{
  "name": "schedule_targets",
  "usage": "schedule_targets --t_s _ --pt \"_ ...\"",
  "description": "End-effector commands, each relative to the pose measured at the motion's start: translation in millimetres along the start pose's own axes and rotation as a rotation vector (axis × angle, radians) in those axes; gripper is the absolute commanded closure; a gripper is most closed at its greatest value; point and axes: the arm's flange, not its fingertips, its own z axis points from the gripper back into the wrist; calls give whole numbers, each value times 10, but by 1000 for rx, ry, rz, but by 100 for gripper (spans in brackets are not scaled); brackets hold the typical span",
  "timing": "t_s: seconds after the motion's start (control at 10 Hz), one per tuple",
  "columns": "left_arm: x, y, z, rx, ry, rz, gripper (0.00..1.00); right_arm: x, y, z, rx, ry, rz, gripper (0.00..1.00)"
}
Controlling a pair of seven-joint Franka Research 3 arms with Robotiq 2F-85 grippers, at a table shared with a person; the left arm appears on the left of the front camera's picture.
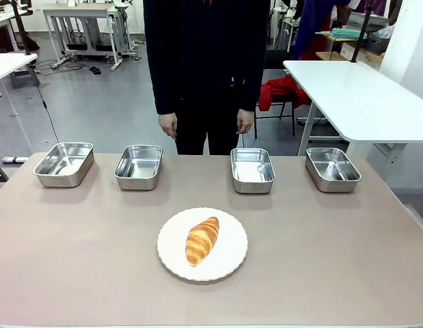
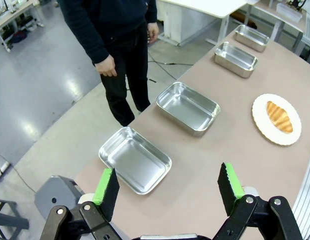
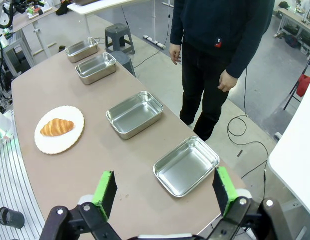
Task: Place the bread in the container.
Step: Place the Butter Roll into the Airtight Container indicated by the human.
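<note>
From the front, the bread lies on a white plate in the middle of the counter, toward the near edge. Four steel pans stand in a row along the far edge, all apart from the plate: the leftmost pan, the second pan, the third pan and the rightmost pan. Nothing lies in any of them. A person stands behind the counter with both hands hanging at the sides.

In the left wrist view, the left gripper hangs above the counter's left end with its jaws spread wide and nothing between them. The leftmost pan lies just beyond them, the other pans run off toward the upper right, and the bread lies on its plate at the right.

In the right wrist view, the right gripper hangs over the right end, jaws likewise wide apart and empty. The rightmost pan lies nearest, and the bread rests on the plate at the left.
</note>
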Motion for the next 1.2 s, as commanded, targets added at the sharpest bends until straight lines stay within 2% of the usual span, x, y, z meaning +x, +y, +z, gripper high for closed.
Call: schedule_targets --t_s 0.0,1.1 --pt "4 -12 12 0 -8 -15 0 15 18 -3 -1 -13 8 0" --pt "4 -12 12 0 -8 -15 0 15 18 -3 -1 -13 8 0"
